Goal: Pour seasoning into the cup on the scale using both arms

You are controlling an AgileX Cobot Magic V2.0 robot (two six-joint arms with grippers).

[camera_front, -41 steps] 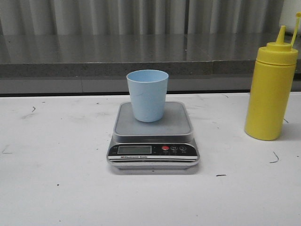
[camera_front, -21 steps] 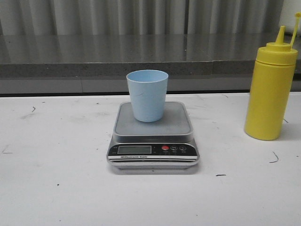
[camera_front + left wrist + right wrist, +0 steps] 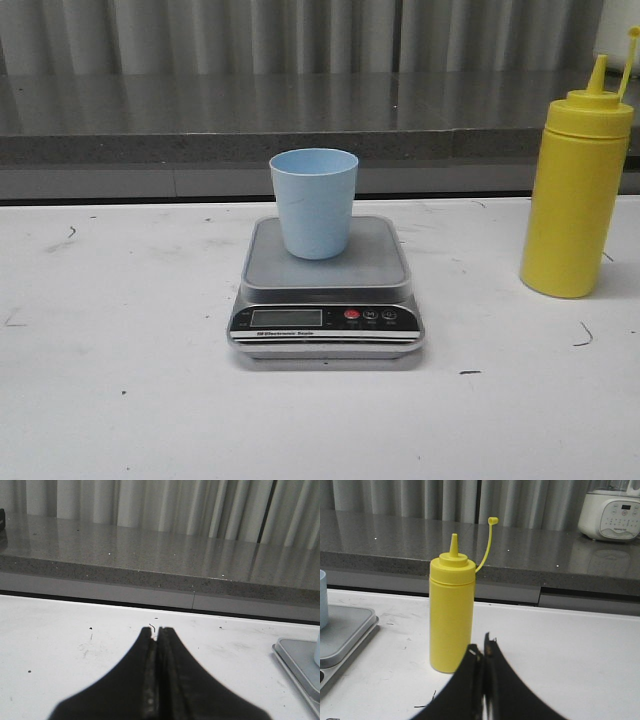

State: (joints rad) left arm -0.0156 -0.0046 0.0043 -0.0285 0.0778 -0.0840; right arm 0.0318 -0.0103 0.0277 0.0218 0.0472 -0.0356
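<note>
The light blue cup [image 3: 314, 201] stands upright on the grey platform of the silver scale [image 3: 326, 290] at the table's middle. The tall yellow seasoning bottle [image 3: 577, 190] stands upright at the right, its nozzle uncapped and the cap strap sticking up. In the right wrist view the bottle [image 3: 451, 614] is just beyond my right gripper [image 3: 482, 649], which is shut and empty; the scale's corner [image 3: 345, 630] and the cup's edge [image 3: 322, 600] show there too. My left gripper [image 3: 157, 630] is shut and empty over bare table, with the scale's corner [image 3: 297, 662] off to one side. Neither gripper shows in the front view.
A grey stone ledge [image 3: 300, 120] runs along the back of the white table, with a curtain behind. A white rice cooker [image 3: 612, 515] sits on the ledge beyond the bottle. Small dark marks dot the tabletop.
</note>
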